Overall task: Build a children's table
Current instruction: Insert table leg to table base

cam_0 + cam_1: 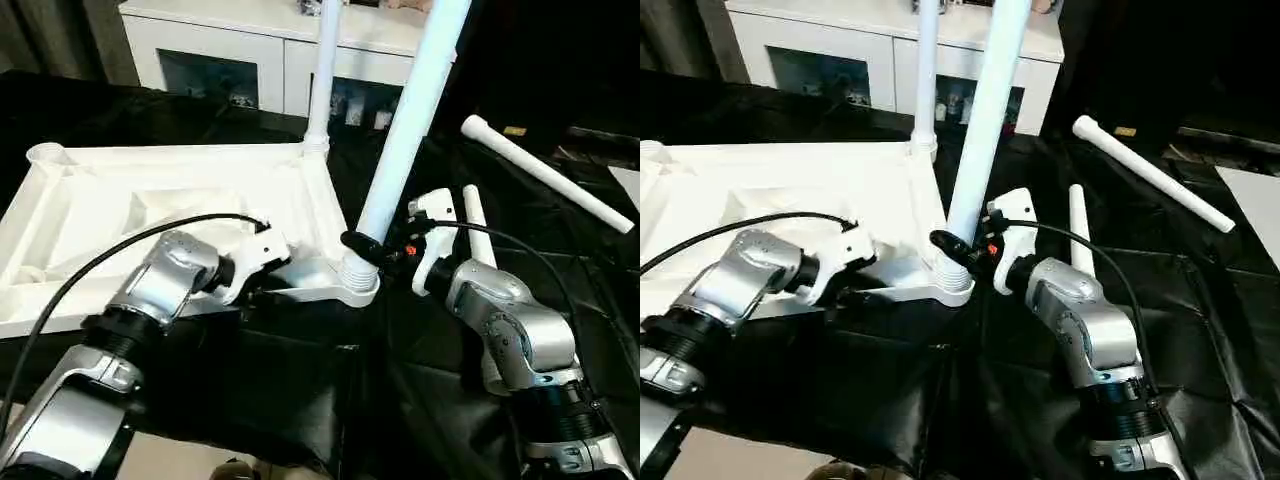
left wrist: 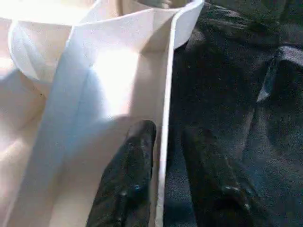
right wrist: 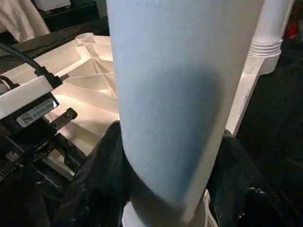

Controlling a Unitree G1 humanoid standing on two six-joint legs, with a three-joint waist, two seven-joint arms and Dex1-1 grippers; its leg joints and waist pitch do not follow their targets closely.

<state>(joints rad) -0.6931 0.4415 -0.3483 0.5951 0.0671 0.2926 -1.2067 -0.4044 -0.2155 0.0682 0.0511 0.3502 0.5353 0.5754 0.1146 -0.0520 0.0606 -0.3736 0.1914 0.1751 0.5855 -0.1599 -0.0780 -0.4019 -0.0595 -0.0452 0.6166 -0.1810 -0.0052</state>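
The white table top [image 1: 150, 215] lies upside down on the black cloth, ribbed underside facing up. One white leg [image 1: 325, 70] stands upright in its far right corner. A second leg [image 1: 410, 120] leans rightward in the near right corner socket [image 1: 358, 282]. My right gripper [image 1: 365, 248] is shut on this leg just above the socket, with a black finger on either side [image 3: 99, 170]. My left gripper [image 1: 262, 288] is closing on the top's near rim [image 2: 166, 94], one finger inside and one outside. Two loose legs [image 1: 545, 175] [image 1: 475, 225] lie on the cloth to the right.
A white cabinet with glass-fronted doors [image 1: 210, 50] stands behind the work. Black cloth [image 1: 300, 390] covers the surface and hangs over its near edge. A flat white board [image 1: 628, 185] shows at the right edge. Black cables run along both forearms.
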